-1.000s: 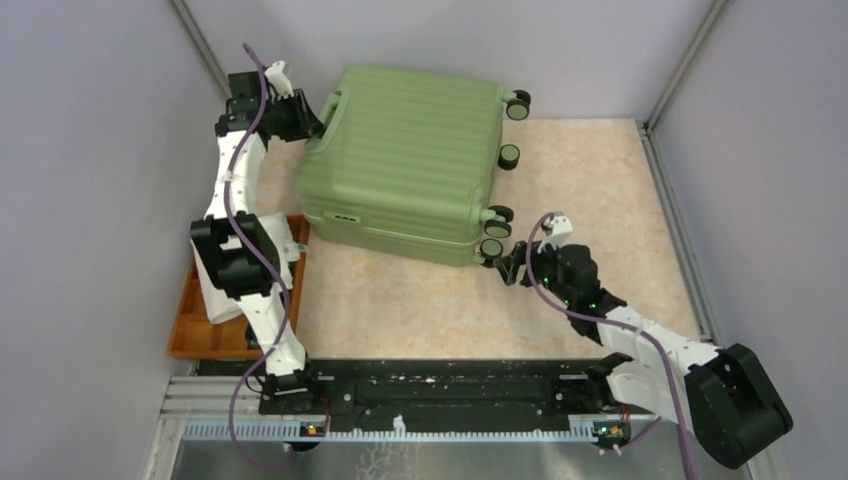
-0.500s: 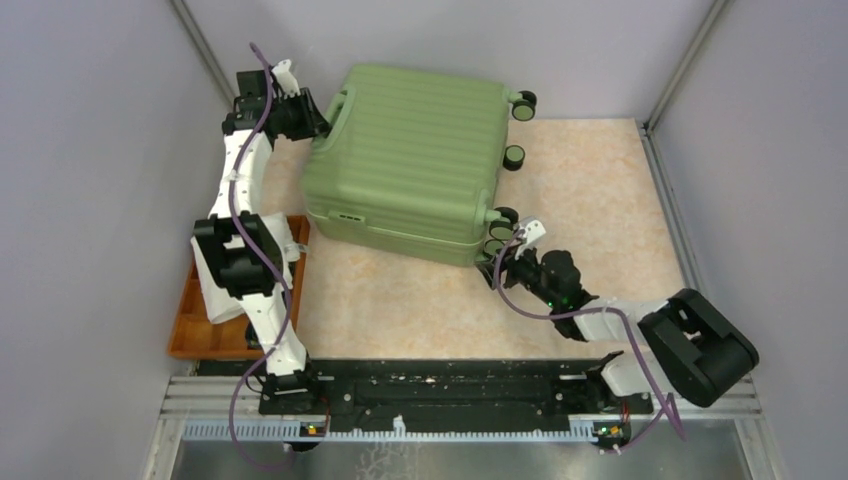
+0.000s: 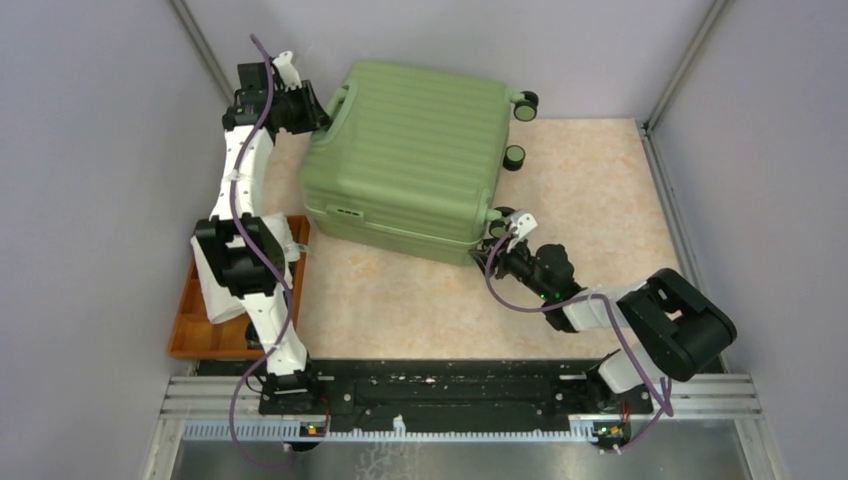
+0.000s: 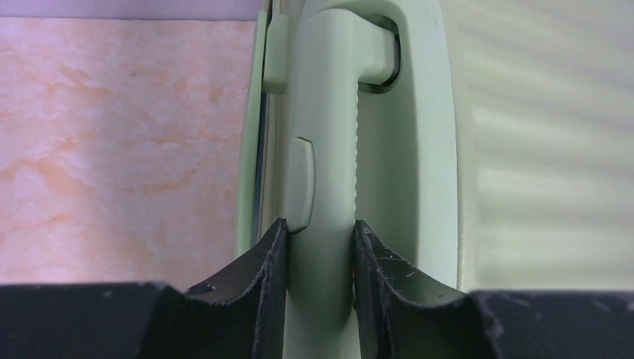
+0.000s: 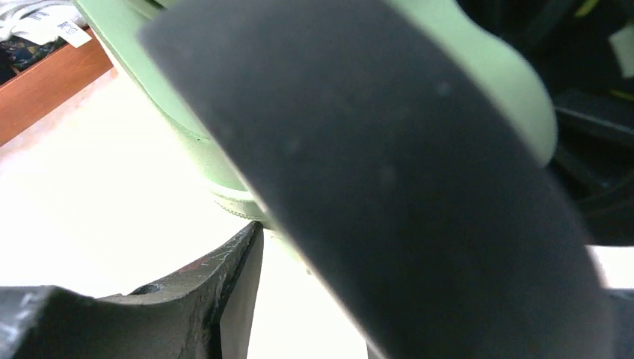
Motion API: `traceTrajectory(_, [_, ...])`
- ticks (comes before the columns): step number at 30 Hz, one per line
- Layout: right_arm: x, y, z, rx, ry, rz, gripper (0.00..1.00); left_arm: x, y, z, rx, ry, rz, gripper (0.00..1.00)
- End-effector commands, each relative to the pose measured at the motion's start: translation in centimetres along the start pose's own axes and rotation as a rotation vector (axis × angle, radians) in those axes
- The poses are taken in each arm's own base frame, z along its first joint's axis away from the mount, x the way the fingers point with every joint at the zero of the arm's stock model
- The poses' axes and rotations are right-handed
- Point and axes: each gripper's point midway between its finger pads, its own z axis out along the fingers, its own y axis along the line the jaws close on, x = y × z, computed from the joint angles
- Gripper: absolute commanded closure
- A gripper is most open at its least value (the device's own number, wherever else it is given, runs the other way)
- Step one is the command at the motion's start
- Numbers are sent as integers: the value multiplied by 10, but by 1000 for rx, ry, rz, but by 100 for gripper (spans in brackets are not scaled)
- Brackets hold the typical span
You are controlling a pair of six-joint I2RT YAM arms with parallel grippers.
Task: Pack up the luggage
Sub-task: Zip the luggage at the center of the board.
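Marbled peach desk (image 3: 600, 190) is carrying the closed light-green luggage (image 3: 410, 150), which is lying ribbed shell up at the far side, its wheels (image 3: 514, 156) pointing right. From overhead we are seeing the left arm (image 3: 240, 170) reaching the case's left end. Only the left wrist view is showing the left jaws clamped on the green handle (image 4: 329, 149), a finger (image 4: 254, 299) pressing each side. Overhead, the right jaws are sitting at the near right corner beside the wheels. Their own camera is showing one finger (image 5: 217, 292) and a blurred black mass, so we cannot tell whether they are apart. An orange tray (image 3: 190, 335) is sitting near left.
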Motion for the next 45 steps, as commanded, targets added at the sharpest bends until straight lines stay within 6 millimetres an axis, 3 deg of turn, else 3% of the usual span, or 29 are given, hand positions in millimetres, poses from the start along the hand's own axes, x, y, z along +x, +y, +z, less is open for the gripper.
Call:
traceTrajectory(1, [-29, 0, 18, -3, -85, -52, 55, -60, -77, -37, 210, -176, 76, 100])
traceTrajectory(4, [-24, -2, 18, 5, -68, -73, 56, -58, -77, -36, 206, -173, 73, 100])
traceTrajectory(13, [-17, -2, 10, -4, -37, -119, 100, -61, -69, -34, 173, -181, 58, 100])
traceTrajectory(19, [-17, -4, -1, 11, -17, -140, 100, -62, -62, -34, 158, -185, 51, 100])
traceTrajectory(21, [-18, -4, -4, 16, -15, -135, 75, -63, -63, -35, 161, -186, 52, 100])
traceTrajectory(22, [-16, -4, -6, 21, -13, -126, 68, -62, -63, -35, 161, -186, 53, 100])
traceTrajectory(28, [-12, -9, -4, 40, -29, -132, 63, -60, -61, -33, 160, -179, 49, 100])
traceTrajectory(31, [-15, -10, 5, 37, -39, -142, 68, -60, -61, -33, 162, -179, 49, 100])
traceTrajectory(36, [-28, -10, 16, 33, -113, -136, 100, -59, -60, -33, 157, -177, 49, 100])
traceTrajectory(39, [-30, -3, 14, 24, -144, -110, 100, -58, -61, -35, 156, -176, 51, 100])
traceTrajectory(45, [-35, 1, -13, 46, -199, -89, 100, -60, -61, -38, 150, -182, 60, 100])
